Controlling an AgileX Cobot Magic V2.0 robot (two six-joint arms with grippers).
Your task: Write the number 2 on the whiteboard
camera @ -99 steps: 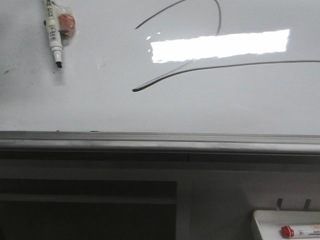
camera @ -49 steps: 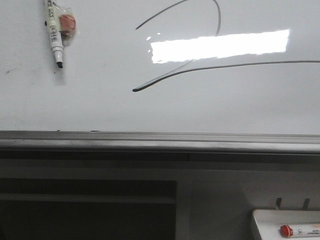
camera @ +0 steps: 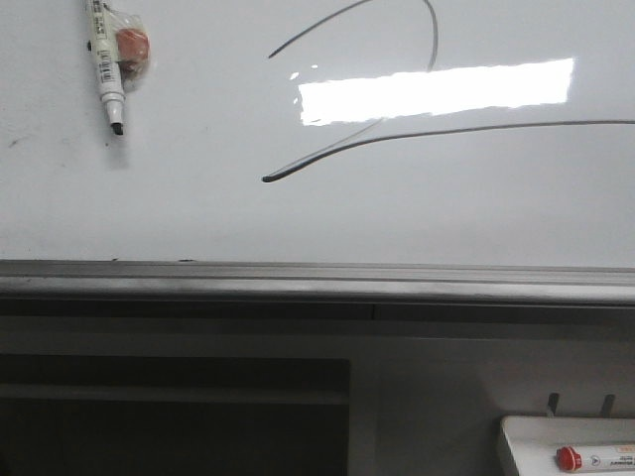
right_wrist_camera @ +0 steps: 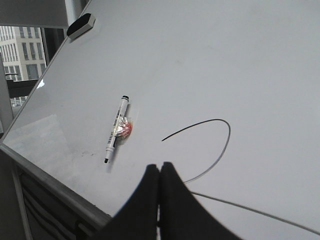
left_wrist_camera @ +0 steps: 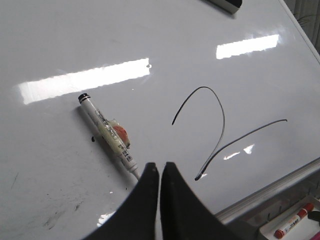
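Note:
The whiteboard (camera: 198, 208) fills the upper front view, with its grey bottom rail (camera: 298, 283) below. The number 2 (camera: 434, 40) is drawn on it as a thin dark arc and a long base stroke with a blunt end at the lower left (camera: 270, 178). It also shows in the left wrist view (left_wrist_camera: 220, 120) and the right wrist view (right_wrist_camera: 225, 145). An uncapped white marker (camera: 104, 64) lies on the board left of the number, with an orange-red blob (camera: 131, 45) beside it. My left gripper (left_wrist_camera: 160, 166) and right gripper (right_wrist_camera: 159, 166) are both shut and empty, off the board.
A small white tray (camera: 526, 431) with a red-capped marker (camera: 585, 458) sits below the rail at the lower right. A dark eraser (right_wrist_camera: 81, 26) rests near the board's far corner. A dark cabinet opening (camera: 169, 416) lies under the rail.

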